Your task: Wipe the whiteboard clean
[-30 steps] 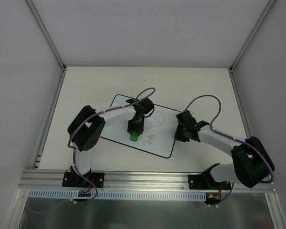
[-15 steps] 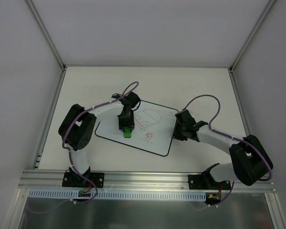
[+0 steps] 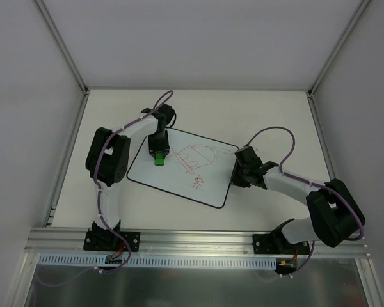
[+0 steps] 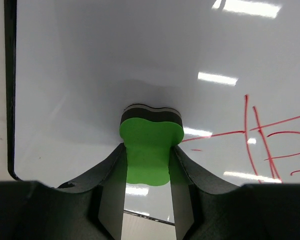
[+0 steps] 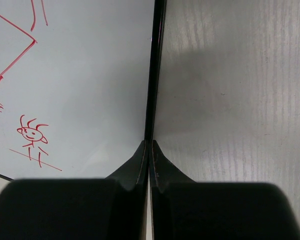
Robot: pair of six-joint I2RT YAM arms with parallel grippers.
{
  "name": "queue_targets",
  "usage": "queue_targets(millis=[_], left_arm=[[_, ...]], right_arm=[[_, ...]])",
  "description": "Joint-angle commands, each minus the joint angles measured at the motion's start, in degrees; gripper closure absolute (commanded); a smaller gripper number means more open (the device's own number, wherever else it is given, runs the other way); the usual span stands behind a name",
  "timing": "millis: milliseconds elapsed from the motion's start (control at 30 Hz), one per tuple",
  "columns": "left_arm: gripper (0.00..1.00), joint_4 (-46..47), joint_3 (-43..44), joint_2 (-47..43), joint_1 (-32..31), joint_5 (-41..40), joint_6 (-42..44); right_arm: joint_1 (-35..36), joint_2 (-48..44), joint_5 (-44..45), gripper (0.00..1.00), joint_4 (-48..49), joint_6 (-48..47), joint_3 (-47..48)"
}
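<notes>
The whiteboard (image 3: 179,182) lies flat on the table, tilted, with red scribbles (image 3: 198,157) on its middle and right. My left gripper (image 3: 158,155) is shut on the green eraser (image 3: 158,159) and presses it on the board's upper left part. In the left wrist view the eraser (image 4: 149,152) sits between the fingers (image 4: 112,190) on white board (image 4: 90,75), with red lines (image 4: 255,135) to its right. My right gripper (image 3: 238,174) is shut on the board's right edge (image 5: 152,90); a small red figure (image 5: 32,137) shows left of it.
The pale table (image 3: 269,115) is bounded by white walls and an aluminium frame (image 3: 198,240) along the near edge. Both arms' purple cables (image 3: 275,131) arch above the table.
My left gripper has slid the eraser up and to the left across the board. The whole board has shifted left with it. Some red scribble at the upper left is gone.
</notes>
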Motion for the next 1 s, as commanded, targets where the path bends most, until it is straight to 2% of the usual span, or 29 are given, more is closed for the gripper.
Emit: queue_targets(millis=[0, 233, 467, 667, 800, 967], left_arm=[[1.00, 0.6, 5.0, 5.1, -2.7, 1.6, 2.6], [1.00, 0.0, 9.6, 11.6, -13.1, 5.2, 1.9], [1.00, -0.9, 6.4, 12.8, -19.4, 6.3, -0.2], [1.00, -0.7, -3.0, 4.8, -18.0, 2.8, -1.8], [1.00, -0.7, -9.7, -1.3, -10.1, 0.3, -2.2], [1.00, -0.5, -12.2, -3.5, -6.0, -1.6, -1.8]], right_arm=[[0.3, 3.0, 2.5, 1.00, -5.8, -0.5, -2.3], [0.3, 2.9, 2.6, 1.00, -5.7, -0.3, -2.4], [0.3, 2.5, 2.7, 1.00, -5.8, 0.0, -2.7], [0.4, 2.4, 2.6, 1.00, -5.9, 0.0, -2.9], [0.4, 1.9, 2.6, 1.00, -5.9, 0.1, -3.2], [0.4, 1.2, 2.8, 1.00, -5.8, 0.2, -3.5]])
